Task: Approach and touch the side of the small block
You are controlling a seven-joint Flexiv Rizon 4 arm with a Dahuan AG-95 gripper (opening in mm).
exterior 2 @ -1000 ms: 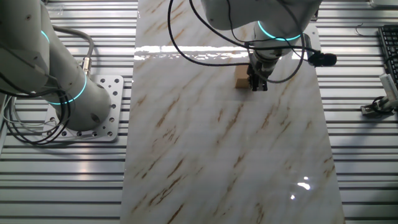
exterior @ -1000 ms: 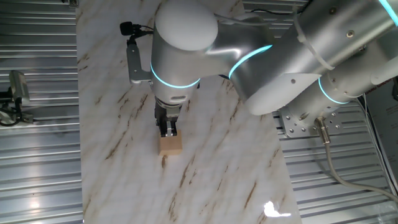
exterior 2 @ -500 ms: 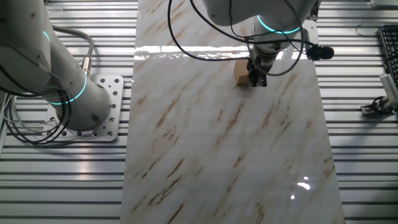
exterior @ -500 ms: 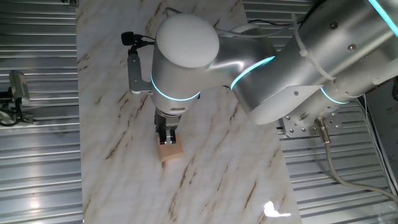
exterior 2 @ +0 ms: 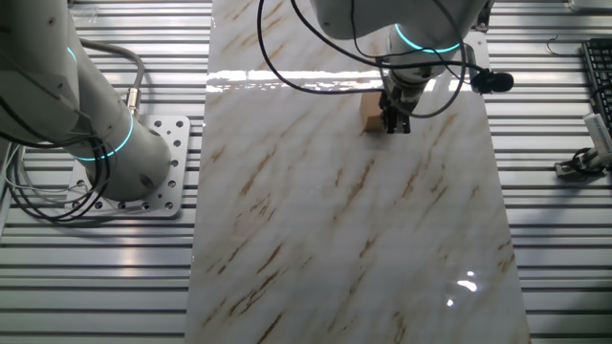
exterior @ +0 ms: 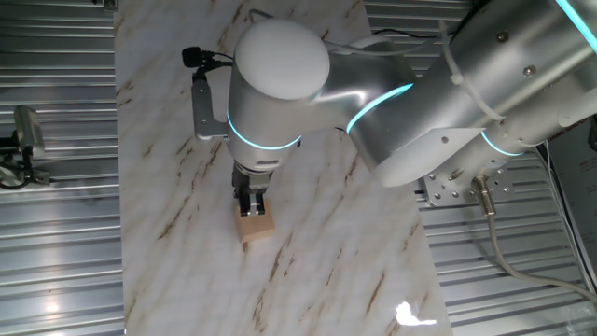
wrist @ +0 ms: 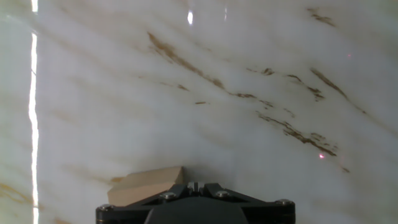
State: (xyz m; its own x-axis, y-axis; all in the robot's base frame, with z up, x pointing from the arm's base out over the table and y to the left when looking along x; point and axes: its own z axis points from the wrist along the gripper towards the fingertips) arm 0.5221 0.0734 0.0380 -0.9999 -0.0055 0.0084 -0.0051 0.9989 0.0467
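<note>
The small block (exterior: 255, 228) is a plain tan cube on the marble tabletop (exterior: 326, 261). My gripper (exterior: 250, 209) points down, its dark fingers closed together, with the tip against the block's far side. In the other fixed view the gripper (exterior 2: 393, 123) stands against the right side of the block (exterior 2: 369, 118). In the hand view the block (wrist: 148, 184) lies at the bottom left, partly hidden by the gripper (wrist: 194, 186), whose tip meets its edge.
The marble slab (exterior 2: 335, 220) lies on a ribbed metal table (exterior 2: 96, 287). The arm's base plate (exterior 2: 158, 182) is beside the slab. A small black camera (exterior: 194, 58) sticks out from the wrist. A grey device (exterior: 23, 140) sits off the slab.
Over the last second the gripper pressed against the block, which shifted a little and turned slightly. Nothing has moved in the last half second.
</note>
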